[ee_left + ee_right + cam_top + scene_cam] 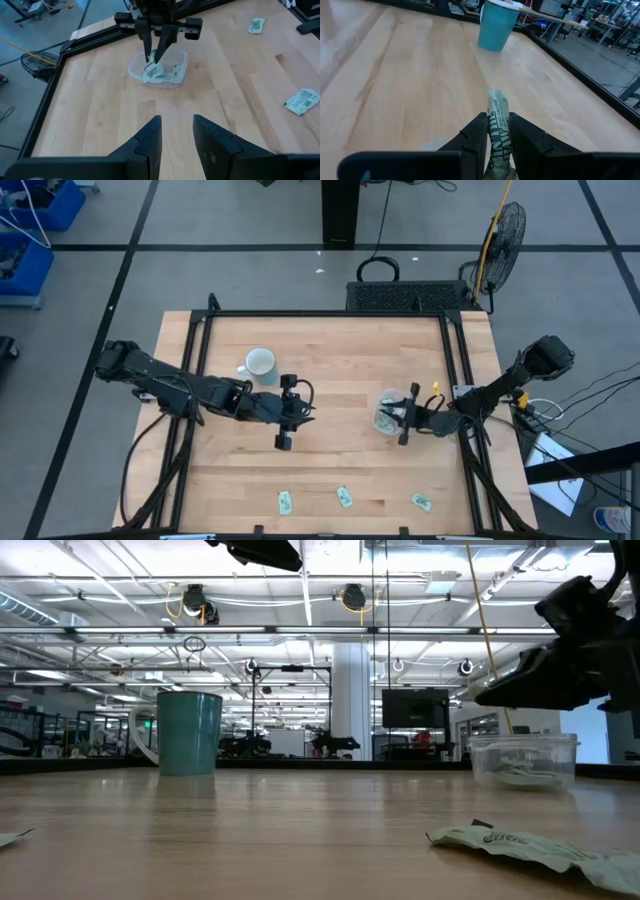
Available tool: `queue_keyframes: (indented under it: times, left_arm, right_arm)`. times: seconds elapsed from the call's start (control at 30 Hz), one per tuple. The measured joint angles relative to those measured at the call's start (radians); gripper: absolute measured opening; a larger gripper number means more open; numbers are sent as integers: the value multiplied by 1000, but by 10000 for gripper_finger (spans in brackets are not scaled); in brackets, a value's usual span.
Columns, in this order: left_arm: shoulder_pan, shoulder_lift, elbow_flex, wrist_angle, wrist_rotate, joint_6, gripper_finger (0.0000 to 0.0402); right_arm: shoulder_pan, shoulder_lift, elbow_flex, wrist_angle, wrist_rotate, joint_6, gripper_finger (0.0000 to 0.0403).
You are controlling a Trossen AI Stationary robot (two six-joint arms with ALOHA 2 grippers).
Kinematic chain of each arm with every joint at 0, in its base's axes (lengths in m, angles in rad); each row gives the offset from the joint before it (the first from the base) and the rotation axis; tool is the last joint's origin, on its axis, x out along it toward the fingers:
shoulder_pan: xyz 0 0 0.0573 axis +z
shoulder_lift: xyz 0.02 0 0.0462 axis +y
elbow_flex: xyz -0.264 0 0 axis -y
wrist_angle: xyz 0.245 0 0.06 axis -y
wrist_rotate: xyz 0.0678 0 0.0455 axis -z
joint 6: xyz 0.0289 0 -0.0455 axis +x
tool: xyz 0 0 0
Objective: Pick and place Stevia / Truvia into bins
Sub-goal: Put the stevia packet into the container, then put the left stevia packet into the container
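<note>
Packet (497, 131) pinched in right claw (156, 59) above packet-holding tub (177, 75).

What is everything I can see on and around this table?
packets: three, pale green and white, loose along the table's near edge
held packet: one, green and white, pinched in the right tool over the tub
tub: one, clear, right part of the table, packets inside
mug: one, white seen from above, left of centre
table: one, light wood, black frame
fan: one, black, on the floor beyond the table
left tool: open, empty, mid-table
right tool: shut on the held packet
</note>
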Motion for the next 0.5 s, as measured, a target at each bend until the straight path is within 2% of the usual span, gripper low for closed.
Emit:
queue_keyframes:
  times: [0.1,0.23,0.5]
  left_arm:
    - [0,0,0,0,0,0,118]
    - [0,0,0,0,0,0,118]
    - [0,0,0,-1,0,0,118]
  right_arm:
    - [0,0,0,-6,-2,0,73]
    - [0,0,0,-35,-65,28,90]
    - [3,0,0,-134,-79,135,162]
